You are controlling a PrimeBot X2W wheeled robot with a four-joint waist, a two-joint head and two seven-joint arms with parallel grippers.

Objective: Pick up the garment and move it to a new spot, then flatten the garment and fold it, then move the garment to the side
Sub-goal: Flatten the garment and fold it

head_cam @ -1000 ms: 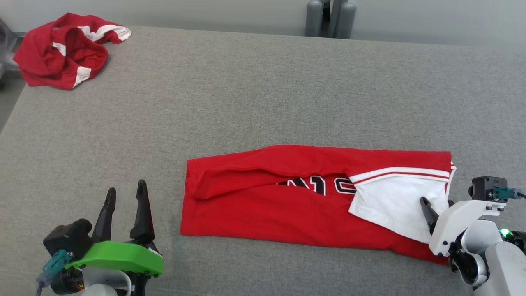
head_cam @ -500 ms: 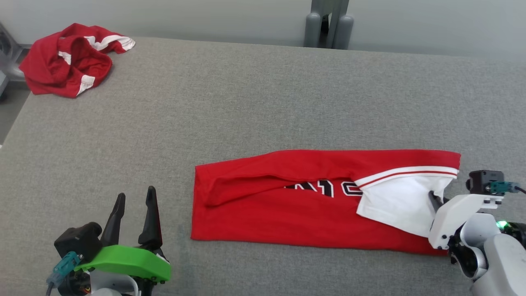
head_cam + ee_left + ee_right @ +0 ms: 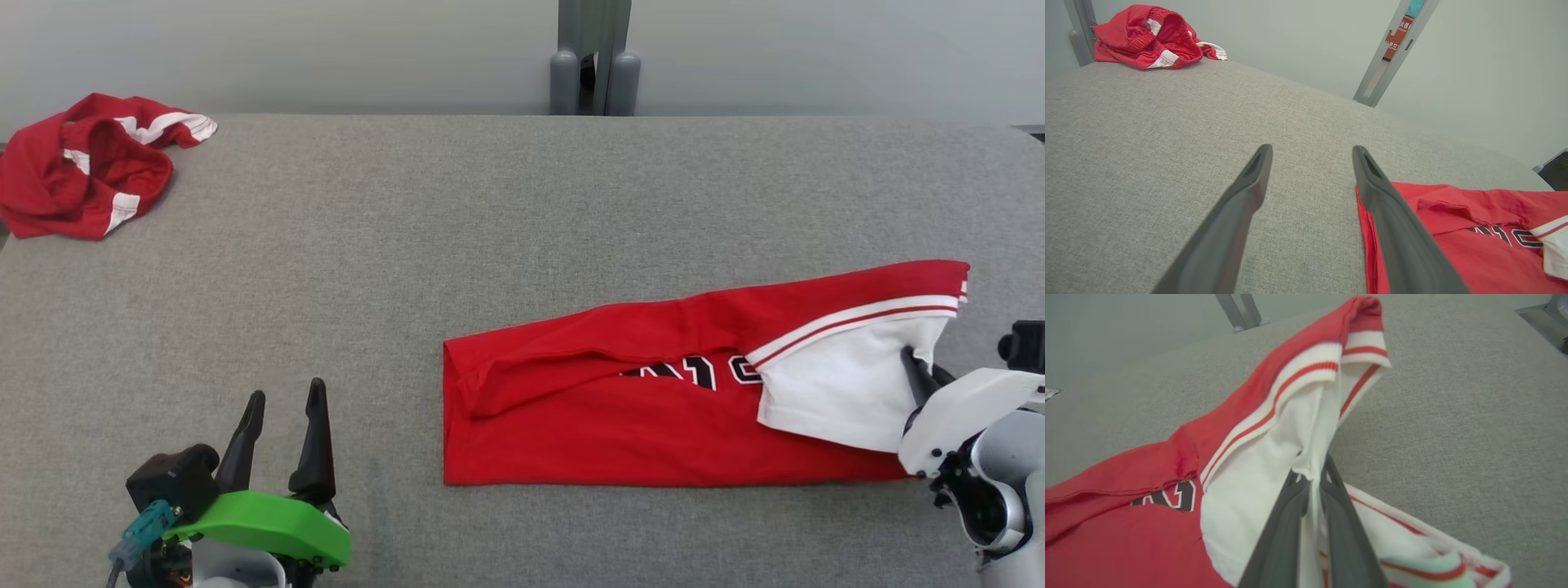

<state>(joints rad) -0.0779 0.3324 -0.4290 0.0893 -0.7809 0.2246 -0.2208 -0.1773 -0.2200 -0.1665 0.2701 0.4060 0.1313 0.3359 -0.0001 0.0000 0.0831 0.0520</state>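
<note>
Grey table (image 3: 490,204). Folded red garment (image 3: 612,425) lies flat, stretching leftward from right gripper (image 3: 1310,473), which pinches its white sleeve edge. Left gripper (image 3: 286,400) spread, empty, near the far end. Risk: a thin pinch may slip, or dragging may undo the folds.

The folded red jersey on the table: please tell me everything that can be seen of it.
The jersey is red knit-looking fabric, folded into a long band lying on the grey table, toward its right. Black, white-edged lettering peeks from under a fold. At its right end a white sleeve has a red-and-white striped edge. The right gripper is shut on this white cloth, which looks pulled up a little.
</note>
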